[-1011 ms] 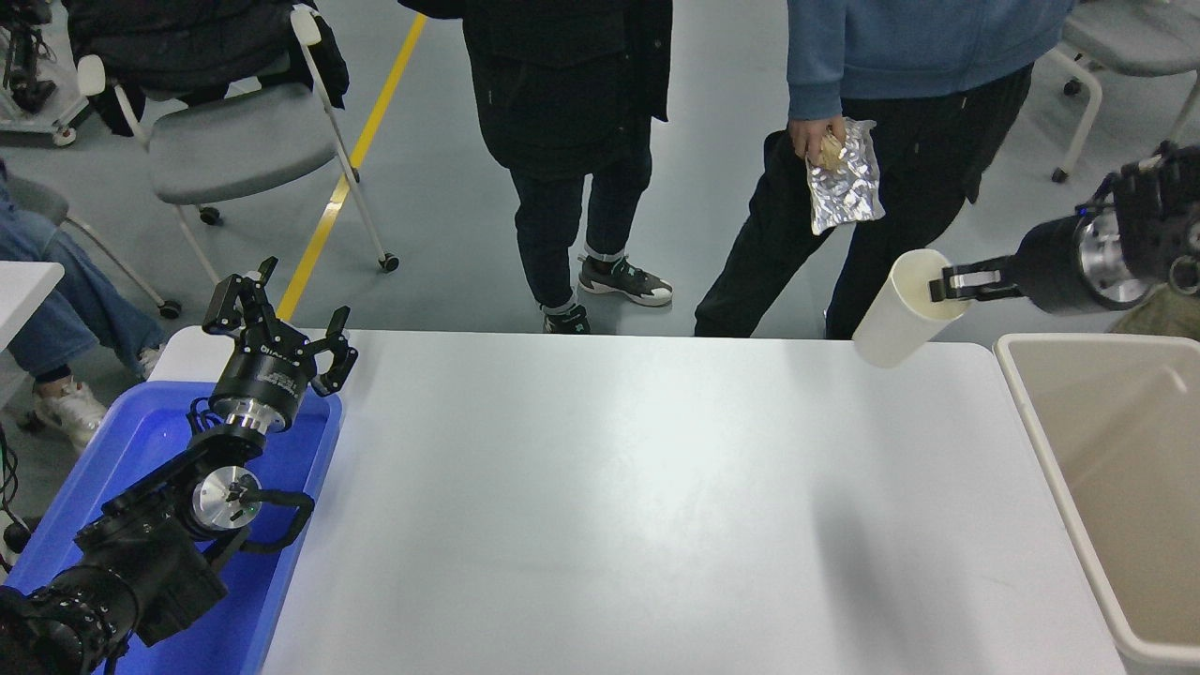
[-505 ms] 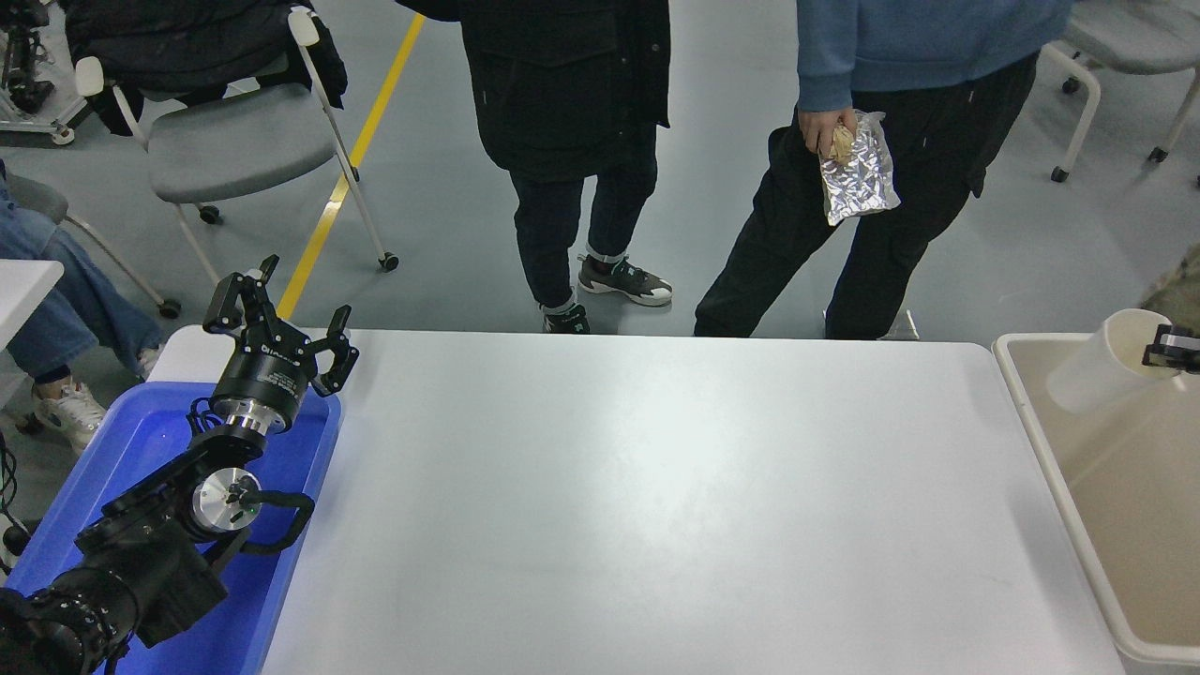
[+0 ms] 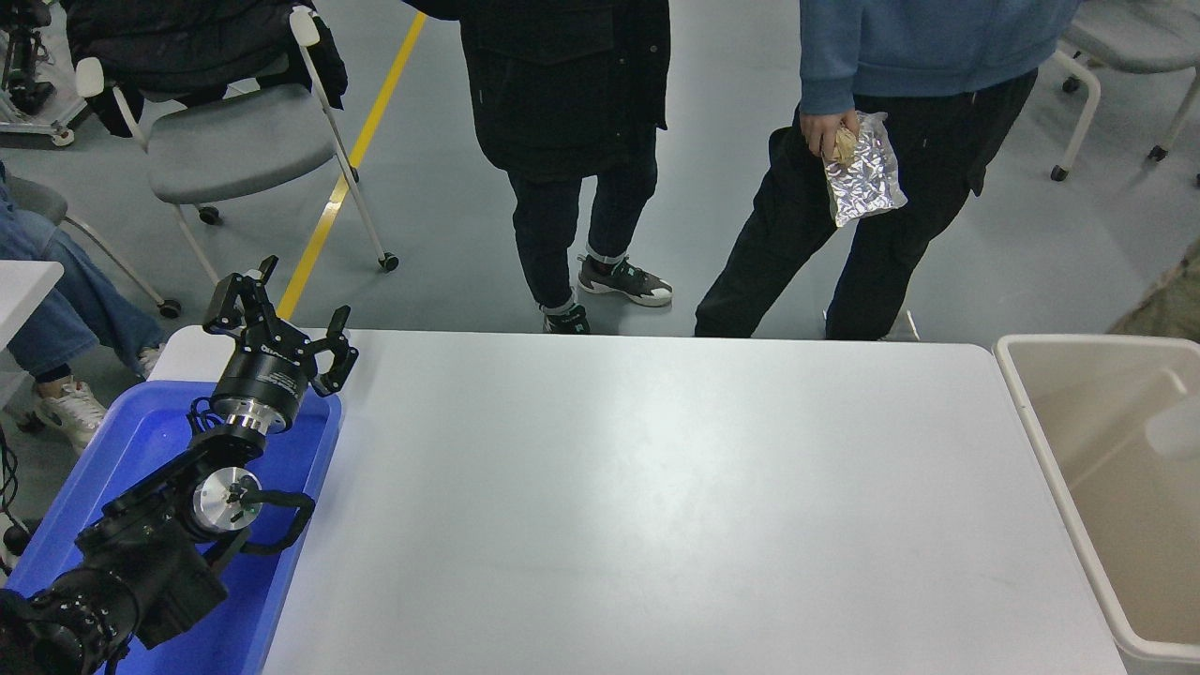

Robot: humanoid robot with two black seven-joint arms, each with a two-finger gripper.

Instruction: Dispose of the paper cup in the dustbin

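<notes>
The paper cup [image 3: 1175, 437] shows as a blurred white shape over the beige dustbin [image 3: 1057, 487], at the picture's right edge next to the table's right end. My right gripper still holds it. My right arm and gripper are out of view. My left gripper [image 3: 284, 317] is open and empty, parked over the far end of the blue tray at the lower left.
A shallow blue tray [image 3: 141, 441] lies at the table's left end under my left arm. Two people stand at the far side; one holds a silver foil bag [image 3: 867, 169]. A grey chair [image 3: 234, 141] stands at the far left.
My right gripper carried the paper cup to the right over the dustbin, then left the picture. The cup is still held by my right gripper over the dustbin. The left arm has not moved.
</notes>
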